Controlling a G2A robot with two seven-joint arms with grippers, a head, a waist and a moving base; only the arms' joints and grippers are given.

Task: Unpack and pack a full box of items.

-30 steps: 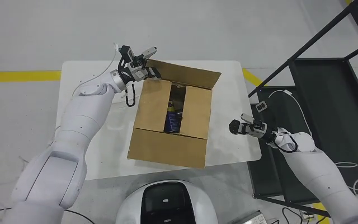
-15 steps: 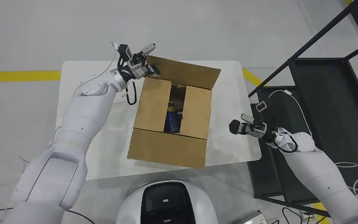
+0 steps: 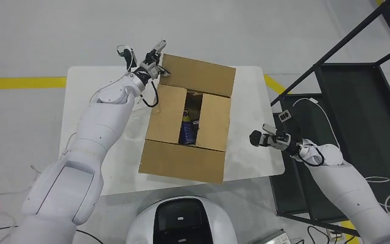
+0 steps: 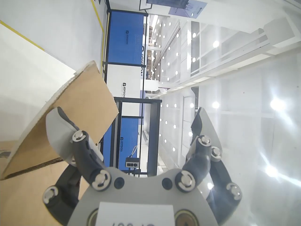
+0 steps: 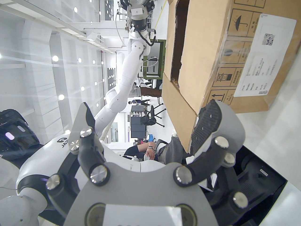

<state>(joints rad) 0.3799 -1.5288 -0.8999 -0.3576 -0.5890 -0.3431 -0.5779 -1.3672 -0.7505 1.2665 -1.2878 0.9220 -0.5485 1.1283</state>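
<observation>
At the far-left corner of the cardboard box point(image 3: 183, 160) you've got the L gripper point(image 3: 159, 60) spread wide w/ nothing clamped. One finger point(image 4: 57, 128) lies against the face of the box's far flap point(image 3: 198, 74), which stands tilted up, and the other is out in open air. Box sits on the white table point(image 3: 250, 97), its L and R flaps folded partway inward w/ a gap between them. Thru that gap you can see a dark blue item point(image 3: 187, 130) inside; can't tell what kind. R gripper point(image 3: 253, 138) hangs to the right of the box, well apart from it, fingers released, holding nothing.
</observation>
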